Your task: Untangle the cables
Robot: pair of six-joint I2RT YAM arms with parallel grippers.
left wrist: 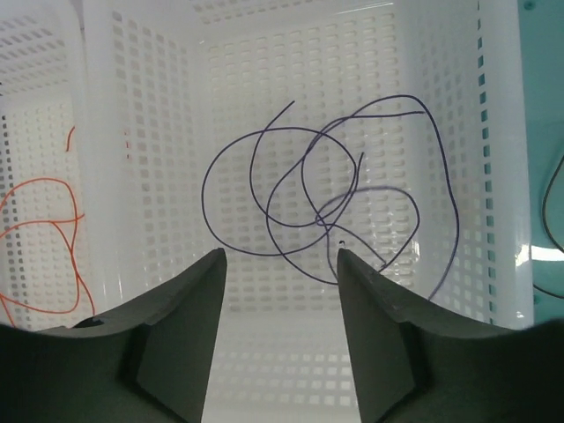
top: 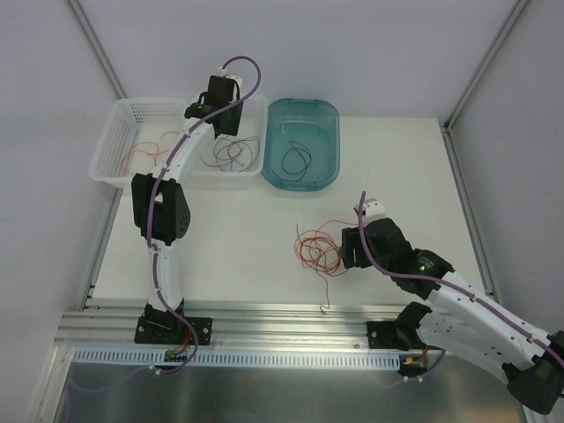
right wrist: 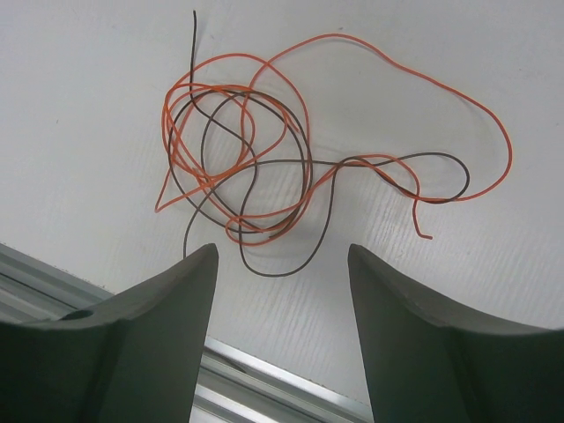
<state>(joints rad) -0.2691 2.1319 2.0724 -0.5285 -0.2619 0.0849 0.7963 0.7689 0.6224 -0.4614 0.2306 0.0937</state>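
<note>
A tangle of thin red-orange and black wires [top: 319, 249] lies on the white table, just left of my right gripper [top: 346, 249]. In the right wrist view the tangle [right wrist: 256, 167] lies just beyond my open, empty right gripper [right wrist: 282, 253]. My left gripper [top: 226, 119] hangs over the white basket's right compartment, open and empty. A dark looped wire [left wrist: 335, 189] lies on that compartment's floor just beyond the left gripper [left wrist: 280, 255]; it also shows in the top view [top: 231, 152]. A red-orange wire [top: 145, 152] lies in the left compartment, and shows in the left wrist view [left wrist: 40, 238].
The white perforated basket [top: 115, 119] sits at the table's back left. A teal bin [top: 330, 119] beside it holds one black wire [top: 297, 159]. An aluminium rail [top: 282, 322] runs along the table's near edge. Grey walls enclose the table.
</note>
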